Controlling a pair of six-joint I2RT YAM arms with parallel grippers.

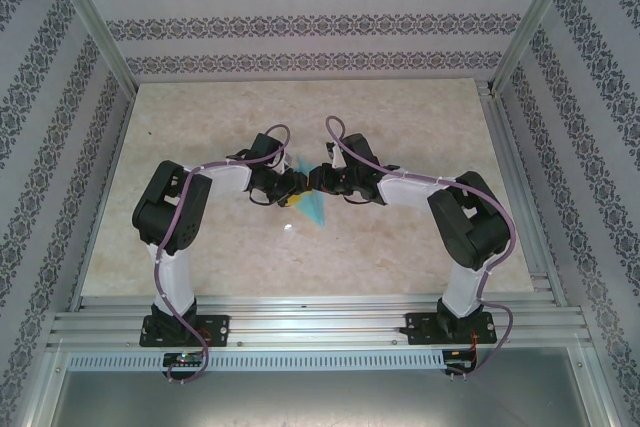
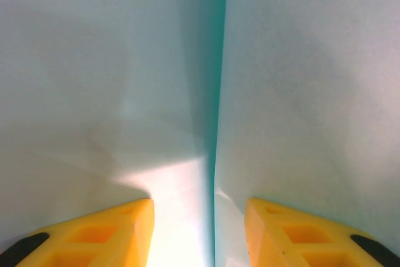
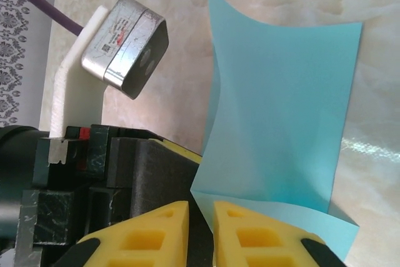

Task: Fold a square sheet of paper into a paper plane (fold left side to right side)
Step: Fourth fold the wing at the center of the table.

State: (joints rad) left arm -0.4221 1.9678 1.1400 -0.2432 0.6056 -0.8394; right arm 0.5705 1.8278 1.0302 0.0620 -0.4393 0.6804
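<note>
Two arms are seen meeting over the middle of the table (image 1: pixel 200 247), tips almost touching. The square sheet of paper (image 1: pixel 313 207) is found right there, just near of the tips, hanging towards the near side as a cyan wedge; how much of it is resting on the marble-look top can't be told.

Right gripper (image 3: pixel 201 217): its yellow fingers (image 3: pixel 250 236) are set to a narrow slit; one corner edge of the sheet is seen at that slit, but it's not pinched yet. The rest of the sheet is spread out beyond, curled, with a soft crease along the edge nearest the other arm.

Left gripper (image 2: pixel 199 217): jaws are set wide, yellow fingers (image 2: pixel 106 236) well apart; the paper is pushed up close to the lens, and a sharp vertical fold line is lined up with the gap between the fingers; whether it's touched by either finger can't be told.

In the right wrist view, the left arm's silver camera housing (image 3: pixel 125 45) is seen just beside the sheet.
</note>
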